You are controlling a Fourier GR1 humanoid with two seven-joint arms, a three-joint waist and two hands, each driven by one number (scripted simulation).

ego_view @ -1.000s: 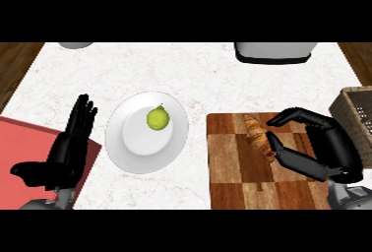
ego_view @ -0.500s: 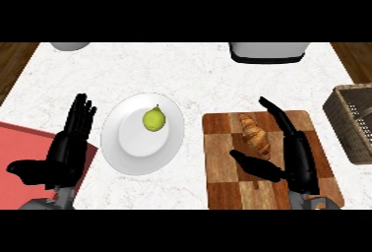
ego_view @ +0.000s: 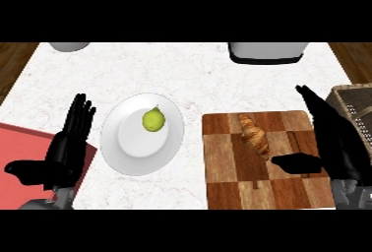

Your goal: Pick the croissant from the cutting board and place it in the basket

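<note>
Golden-brown, the croissant (ego_view: 254, 134) lies on the wooden cutting board (ego_view: 232, 183) at lower right. The right hand (ego_view: 335, 142) is just right of it, fingers straight, thumb out towards the pastry's lower end, holding nothing. The basket (ego_view: 357, 101) sits at the right edge. The left hand (ego_view: 69, 145) rests open at lower left beside a white plate (ego_view: 123, 147).
</note>
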